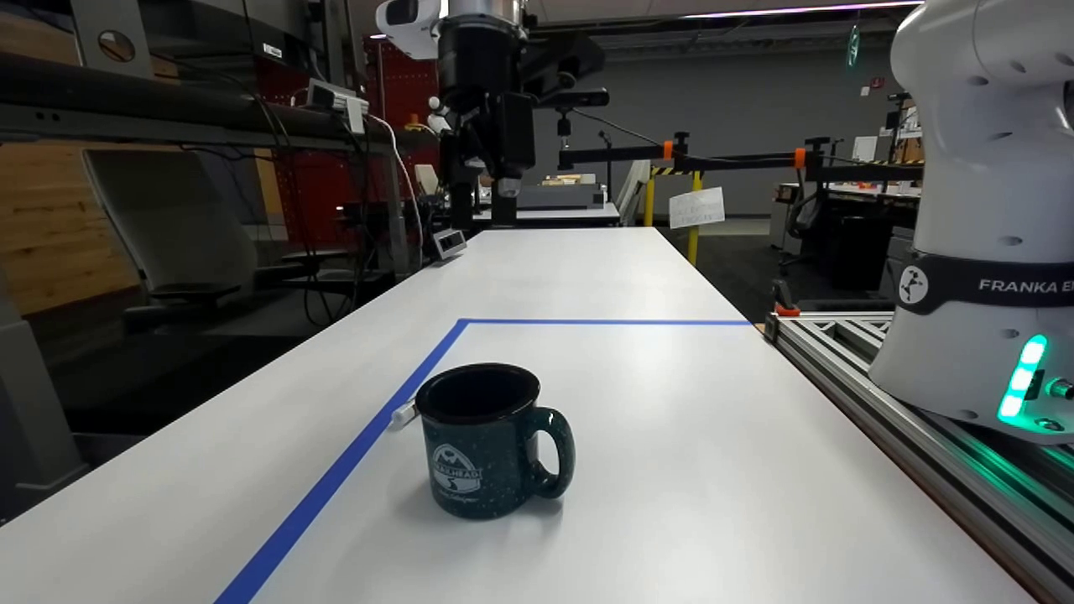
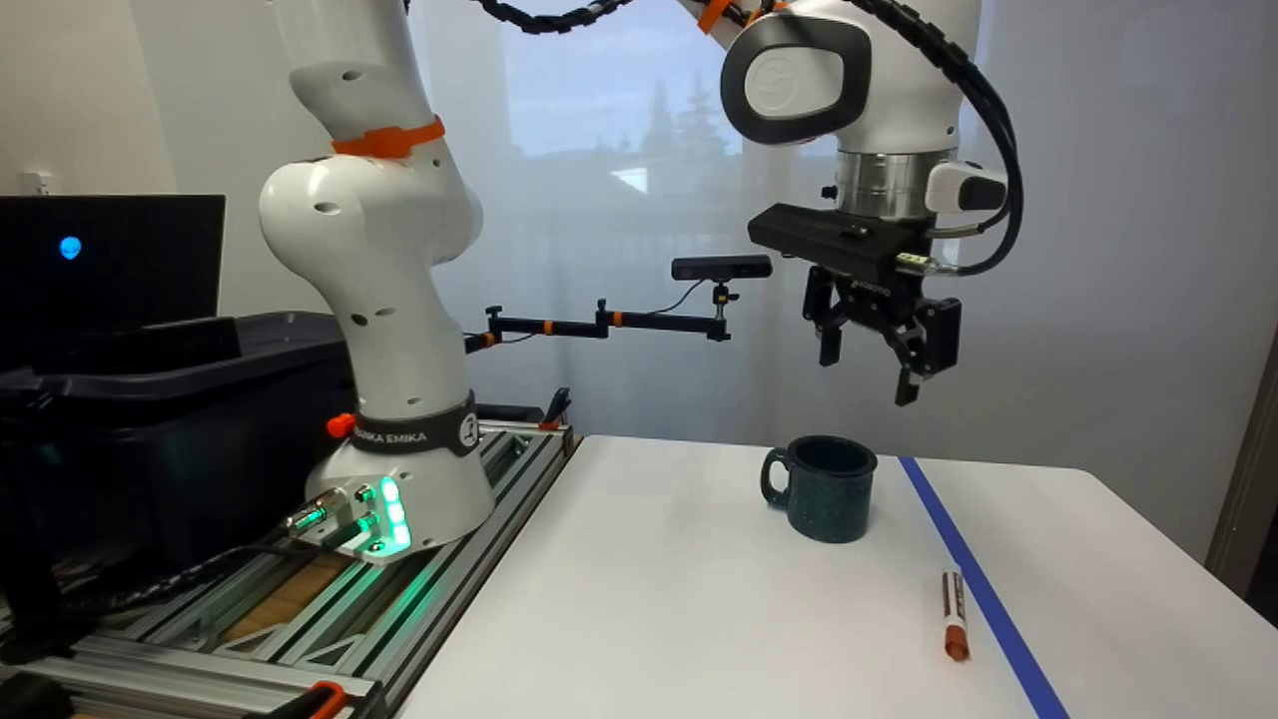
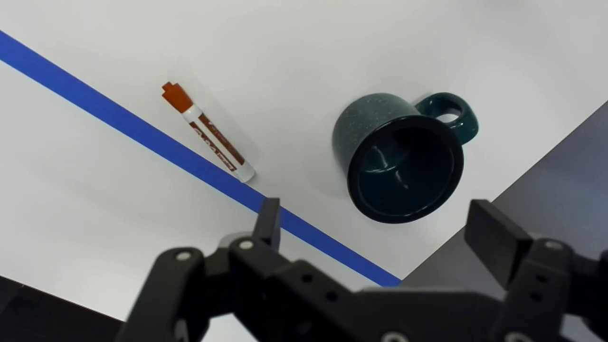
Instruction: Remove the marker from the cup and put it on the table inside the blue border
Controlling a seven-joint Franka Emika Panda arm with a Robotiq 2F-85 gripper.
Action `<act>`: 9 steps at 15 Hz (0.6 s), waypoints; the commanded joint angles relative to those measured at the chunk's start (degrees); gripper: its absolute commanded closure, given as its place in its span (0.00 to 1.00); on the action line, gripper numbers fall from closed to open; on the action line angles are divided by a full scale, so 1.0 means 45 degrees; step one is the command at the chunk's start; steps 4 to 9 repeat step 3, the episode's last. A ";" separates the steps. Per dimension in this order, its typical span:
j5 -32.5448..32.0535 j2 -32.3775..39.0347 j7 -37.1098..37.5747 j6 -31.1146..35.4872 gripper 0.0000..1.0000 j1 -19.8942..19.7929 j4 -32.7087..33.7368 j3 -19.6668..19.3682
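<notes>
A dark green speckled cup [image 1: 482, 474] stands upright on the white table [image 1: 688, 470]; it also shows in an exterior view [image 2: 831, 504] and in the wrist view [image 3: 368, 118], where its inside looks empty. The marker [image 3: 213, 137], white with an orange-brown cap, lies on the table beside the cup. It is on the cup's side of the blue border [image 3: 142, 135], its white end at or touching the tape. The marker [image 1: 404, 414] also shows in both exterior views [image 2: 955, 614], partly hidden behind the cup in one and in plain sight in the other. My gripper [image 2: 867, 377] is open and empty, above the table near the cup.
The blue tape runs along the table in an exterior view [image 1: 336, 478], with a corner near the far part. The robot base [image 1: 982, 352] stands on a metal frame [image 2: 499, 539] beside the table. A camera on a thin arm [image 2: 721, 268] stands behind.
</notes>
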 commanded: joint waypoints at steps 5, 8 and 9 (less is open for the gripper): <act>-0.0006 -0.0003 0.0012 -0.0020 0.00 -0.0017 0.0011 0.0020; -0.0006 -0.0003 0.0012 -0.0020 0.00 -0.0017 0.0011 0.0020; -0.0006 -0.0003 0.0012 -0.0020 0.00 -0.0017 0.0011 0.0020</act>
